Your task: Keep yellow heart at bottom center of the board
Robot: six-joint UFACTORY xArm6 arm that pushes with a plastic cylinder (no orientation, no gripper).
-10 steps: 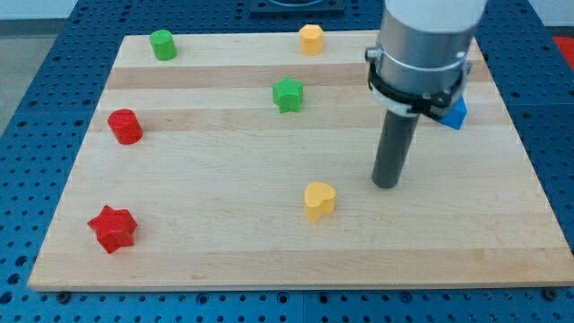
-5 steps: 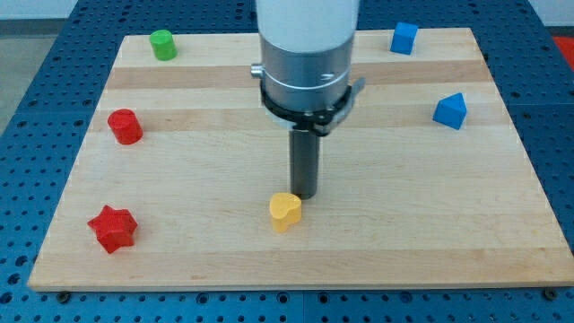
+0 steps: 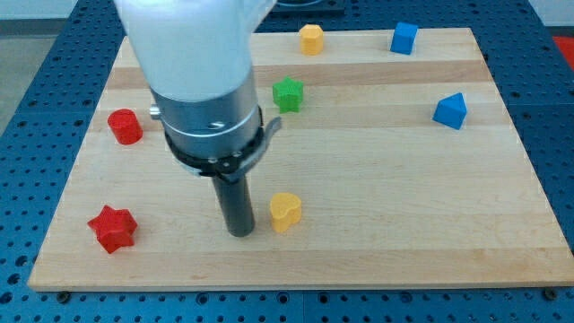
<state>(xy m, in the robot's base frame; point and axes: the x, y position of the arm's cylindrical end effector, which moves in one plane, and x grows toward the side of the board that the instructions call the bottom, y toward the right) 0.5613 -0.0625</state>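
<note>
Resting on the board, my tip sits just to the view's left of the yellow heart, near bottom center; I can't tell whether they touch. The red star lies farther left. No fingers here, only a rod.

Blue perforated table, pale wooden board, even light

Yellow heart: small, lying flat on board; bottom-centre area, slightly left of mid.
</note>
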